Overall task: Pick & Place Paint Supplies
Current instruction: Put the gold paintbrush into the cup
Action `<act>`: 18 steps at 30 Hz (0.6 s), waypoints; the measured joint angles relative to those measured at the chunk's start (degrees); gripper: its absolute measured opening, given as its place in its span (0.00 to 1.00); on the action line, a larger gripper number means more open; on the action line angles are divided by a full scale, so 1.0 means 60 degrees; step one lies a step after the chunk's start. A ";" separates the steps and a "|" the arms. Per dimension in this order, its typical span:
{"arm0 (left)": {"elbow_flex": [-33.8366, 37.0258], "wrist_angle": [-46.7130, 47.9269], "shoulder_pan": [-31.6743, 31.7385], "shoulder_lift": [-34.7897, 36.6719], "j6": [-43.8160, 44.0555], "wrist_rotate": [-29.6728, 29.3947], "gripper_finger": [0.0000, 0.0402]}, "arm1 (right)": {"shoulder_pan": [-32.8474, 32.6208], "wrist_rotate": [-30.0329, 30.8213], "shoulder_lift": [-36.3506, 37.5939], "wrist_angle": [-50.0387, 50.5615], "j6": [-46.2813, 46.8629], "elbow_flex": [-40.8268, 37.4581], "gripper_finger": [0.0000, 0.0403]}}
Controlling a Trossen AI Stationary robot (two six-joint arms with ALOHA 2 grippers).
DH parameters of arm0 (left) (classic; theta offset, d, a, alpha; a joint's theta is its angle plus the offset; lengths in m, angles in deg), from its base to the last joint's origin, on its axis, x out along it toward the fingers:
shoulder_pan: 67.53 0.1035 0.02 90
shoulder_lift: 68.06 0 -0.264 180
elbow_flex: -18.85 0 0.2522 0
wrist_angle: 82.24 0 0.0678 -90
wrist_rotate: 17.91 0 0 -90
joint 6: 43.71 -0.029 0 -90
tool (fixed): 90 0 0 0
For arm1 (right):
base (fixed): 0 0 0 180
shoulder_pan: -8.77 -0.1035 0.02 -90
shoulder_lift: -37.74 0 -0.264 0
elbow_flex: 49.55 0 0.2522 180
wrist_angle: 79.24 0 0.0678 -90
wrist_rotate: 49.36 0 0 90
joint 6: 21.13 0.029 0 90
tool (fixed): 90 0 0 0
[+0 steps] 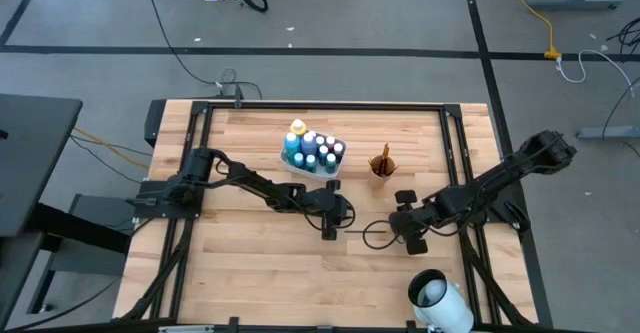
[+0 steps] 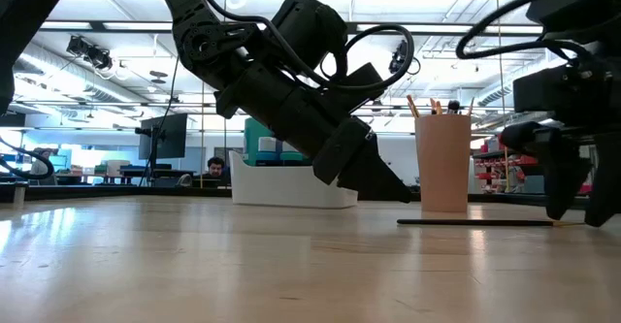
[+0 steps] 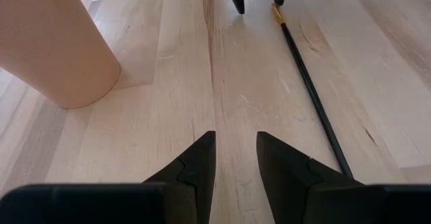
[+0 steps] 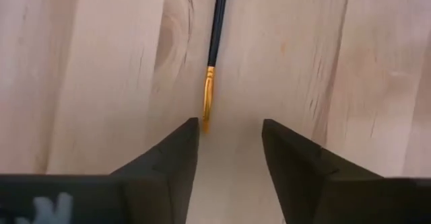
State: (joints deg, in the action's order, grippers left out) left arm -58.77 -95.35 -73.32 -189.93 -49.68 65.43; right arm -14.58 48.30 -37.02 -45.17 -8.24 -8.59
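A thin dark paintbrush [image 1: 370,230] with a gold ferrule [image 4: 209,89] lies flat on the wooden table between my two grippers. My right gripper [image 4: 229,146] stands open over its bristle end, pointing steeply down. My left gripper [image 3: 236,160] is open and empty, low over the table beside the brush's handle end [image 3: 337,157]. A white tray [image 1: 290,163] holding several small paint bottles [image 1: 315,148] sits at the far middle. An orange-brown cup [image 1: 382,166] with brushes standing in it is to the tray's right. My right gripper stands open with the brush's bristle tip [image 4: 204,124] right beside the inner edge of one fingertip [image 4: 190,133]. I cannot tell whether they touch. The brush rests flat on the table, its handle running away from the fingers.
A white cylindrical object [image 1: 437,298] stands on the table, in its near right part. The cup [image 3: 47,42] stands close to my left gripper, on its far side. Bare wood stretches along the rest of the near half of the table [image 1: 260,273].
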 joint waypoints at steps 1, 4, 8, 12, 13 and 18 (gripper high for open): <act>0.0000 0.0003 0.0000 0.0000 0.0000 0.0003 0.29 | -0.0001 0.0002 0.0000 -0.0087 -0.0028 -0.0062 0.41; 0.0000 0.0003 0.0000 0.0000 0.0000 0.0004 0.29 | 0.0000 -0.0213 -0.0018 -0.0330 0.0056 -0.0160 0.37; 0.0000 0.0003 0.0000 0.0000 0.0000 0.0004 0.29 | 0.0000 -0.0267 -0.0011 -0.0420 0.0289 -0.0186 0.31; 0.0000 0.0003 0.0000 0.0000 -0.0044 0.0004 0.29 | -0.0004 -0.0199 -0.0041 -0.0500 -0.0030 -0.0190 0.21; 0.0000 0.0000 0.0000 0.0000 -0.0040 0.0004 0.29 | -0.0007 -0.0186 -0.0047 -0.0501 -0.0107 -0.0190 0.18; 0.0000 0.0003 0.0000 0.0000 -0.0040 0.0004 0.29 | -0.0004 -0.0123 -0.0084 -0.0507 -0.0234 -0.0186 0.02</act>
State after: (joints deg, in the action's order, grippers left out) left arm -58.77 -95.33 -73.32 -189.93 -49.92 65.45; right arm -14.60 47.56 -37.52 -48.21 -9.65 -9.71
